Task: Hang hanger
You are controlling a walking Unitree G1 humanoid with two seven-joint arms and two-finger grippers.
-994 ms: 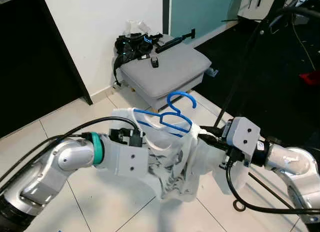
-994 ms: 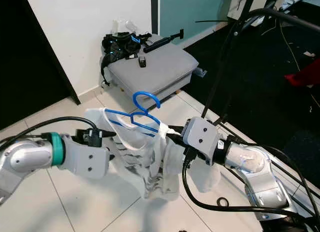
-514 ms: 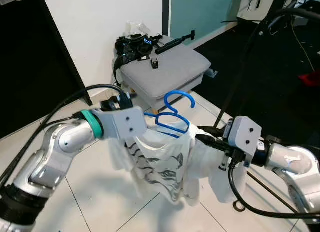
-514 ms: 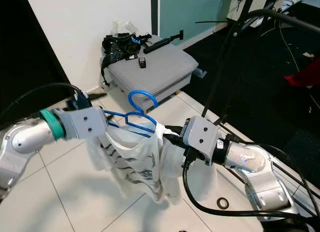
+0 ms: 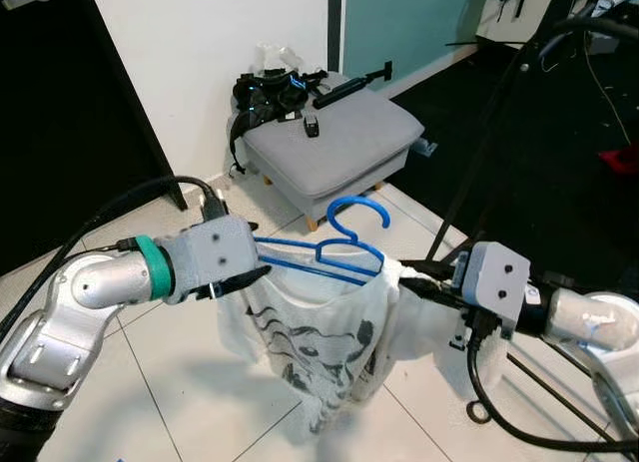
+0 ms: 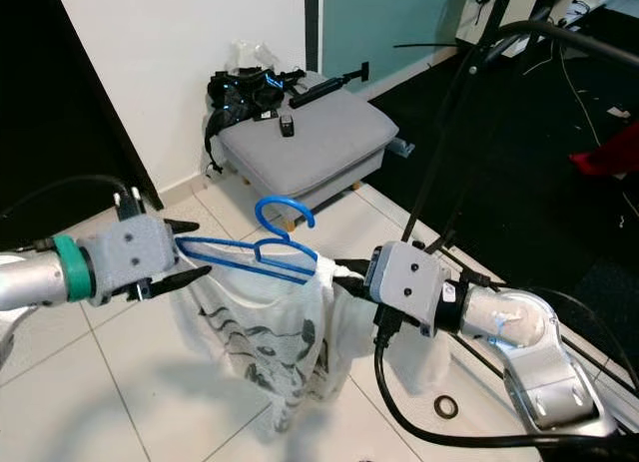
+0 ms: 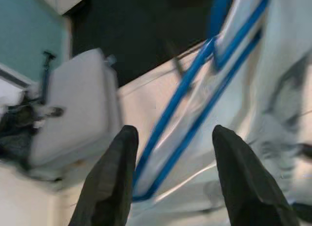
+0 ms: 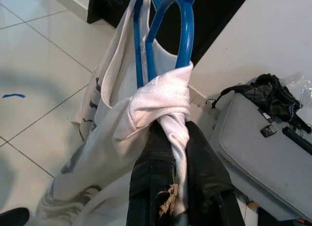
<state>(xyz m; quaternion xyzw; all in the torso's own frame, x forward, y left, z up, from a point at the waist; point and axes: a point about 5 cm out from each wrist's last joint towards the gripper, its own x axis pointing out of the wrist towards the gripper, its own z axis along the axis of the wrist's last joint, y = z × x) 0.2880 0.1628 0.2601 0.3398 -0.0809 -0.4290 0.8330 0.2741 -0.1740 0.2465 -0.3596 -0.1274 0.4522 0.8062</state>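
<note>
Centrally, the blue hanger (image 5: 334, 250) hung in the air between the two arms, above the white tiled floor (image 5: 170, 382), its hook (image 5: 357, 208) pointing up toward the 12 o'clock side of the head view. A white printed shirt (image 5: 319, 347) was draped from it and sagged down toward 6 o'clock. At the hanger's 3 o'clock end the right gripper (image 8: 168, 133) was closed on a bunched fold of the shirt right where the cloth wraps the hanger's shoulder; in the right wrist view the twisted cloth ran down between its two black fingers (image 8: 151, 172). At the hanger's 9 o'clock end the left gripper (image 7: 168, 153) was spread wide, one finger to each side of the blue bars, and in the left wrist view the fingertips (image 7: 122, 148) did not touch them; the end of the hanger lay in the gap between them.

Beyond the hanger, toward 12 o'clock, a grey cushioned stool (image 5: 344, 138) stood against the white wall (image 5: 210, 43), with a tangle of black straps and gear (image 5: 268, 88) on its far corner and a small dark item (image 5: 312, 128) on its seat. At 2 o'clock, thin black stand legs (image 5: 479, 173) crossed a dark floor area.
</note>
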